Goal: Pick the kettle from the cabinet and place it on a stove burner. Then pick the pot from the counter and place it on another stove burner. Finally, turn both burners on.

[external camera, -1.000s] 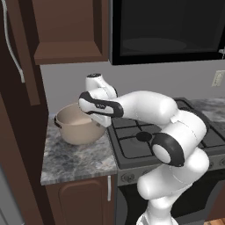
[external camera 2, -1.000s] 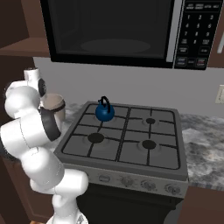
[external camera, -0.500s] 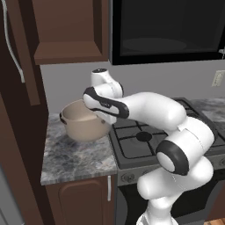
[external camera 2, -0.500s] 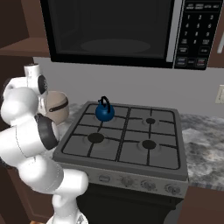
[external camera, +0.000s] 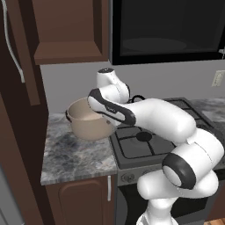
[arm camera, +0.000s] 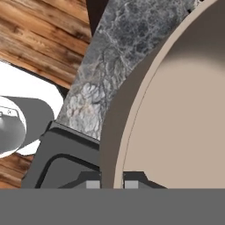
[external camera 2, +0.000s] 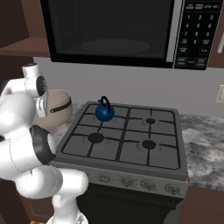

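My gripper (arm camera: pixel 112 184) is shut on the right rim of the beige pot (external camera: pixel 88 122), one fingertip (arm camera: pixel 92 184) outside the wall and one inside. The pot (external camera 2: pixel 57 108) hangs tilted just above the grey counter (external camera: pixel 74 154), next to the stove's left edge. In the hand view the pot (arm camera: pixel 176 114) shows its pale inside. The small blue kettle (external camera 2: pixel 105 111) stands on the rear left burner. The front left burner (external camera 2: pixel 95 138), front right burner (external camera 2: pixel 148 144) and rear right burner (external camera 2: pixel 150 120) are bare.
The brown wall cabinet (external camera: pixel 70 26) stands open above the counter, its door with the whitish handle (external camera: pixel 13 48) swung out to the left. A black microwave (external camera 2: pixel 113 30) hangs over the stove. Stove knobs (external camera 2: pixel 127 181) line the front panel. My forearm (external camera: pixel 154 116) stretches across the stove's left side.
The pot has come up off the counter in my gripper, tilting, and has shifted a little toward the stove. The kettle has stayed put.
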Robot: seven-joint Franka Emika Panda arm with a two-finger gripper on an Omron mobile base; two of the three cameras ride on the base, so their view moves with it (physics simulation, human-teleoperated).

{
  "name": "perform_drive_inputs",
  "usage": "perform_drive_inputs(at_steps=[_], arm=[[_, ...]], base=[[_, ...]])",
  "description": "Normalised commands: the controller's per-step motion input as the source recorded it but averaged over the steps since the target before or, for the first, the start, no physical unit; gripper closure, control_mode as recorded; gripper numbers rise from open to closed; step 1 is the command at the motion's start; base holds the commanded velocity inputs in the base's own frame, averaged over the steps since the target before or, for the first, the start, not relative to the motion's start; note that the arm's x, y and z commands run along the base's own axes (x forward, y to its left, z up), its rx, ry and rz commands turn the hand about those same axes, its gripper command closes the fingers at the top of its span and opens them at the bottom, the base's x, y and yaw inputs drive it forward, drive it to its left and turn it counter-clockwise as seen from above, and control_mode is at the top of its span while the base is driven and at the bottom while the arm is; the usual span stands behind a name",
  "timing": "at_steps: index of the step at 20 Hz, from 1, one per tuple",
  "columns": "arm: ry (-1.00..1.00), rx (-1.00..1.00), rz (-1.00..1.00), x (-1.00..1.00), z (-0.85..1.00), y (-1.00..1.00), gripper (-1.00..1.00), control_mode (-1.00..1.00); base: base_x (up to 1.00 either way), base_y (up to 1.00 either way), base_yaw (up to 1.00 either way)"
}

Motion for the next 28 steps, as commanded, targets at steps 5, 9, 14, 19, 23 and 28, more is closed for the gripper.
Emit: perform_drive_inputs(at_steps=[5,9,14,19,23,28], arm=[[-0.02,0.00,-0.08,-0.22,0.04,-0.28,1.00,-1.00],[0.00,0.00,-0.09,-0.18,0.06,-0.25,1.00,-1.00],[0.00,0.00,-0.10,-0.22,0.02,-0.24,1.00,-1.00],[0.00,0.00,-0.11,-0.19,0.00,-0.19,1.00,-1.00],[0.00,0.00,-0.13,-0.16,0.00,-0.16,1.00,-1.00],[0.00,0.00,-0.13,-0.22,0.00,-0.14,1.00,-1.00]], base=[[0.00,0.00,0.00],[0.00,0.00,0.00],[0.00,0.00,0.00],[0.00,0.00,0.00],[0.00,0.00,0.00],[0.00,0.00,0.00]])
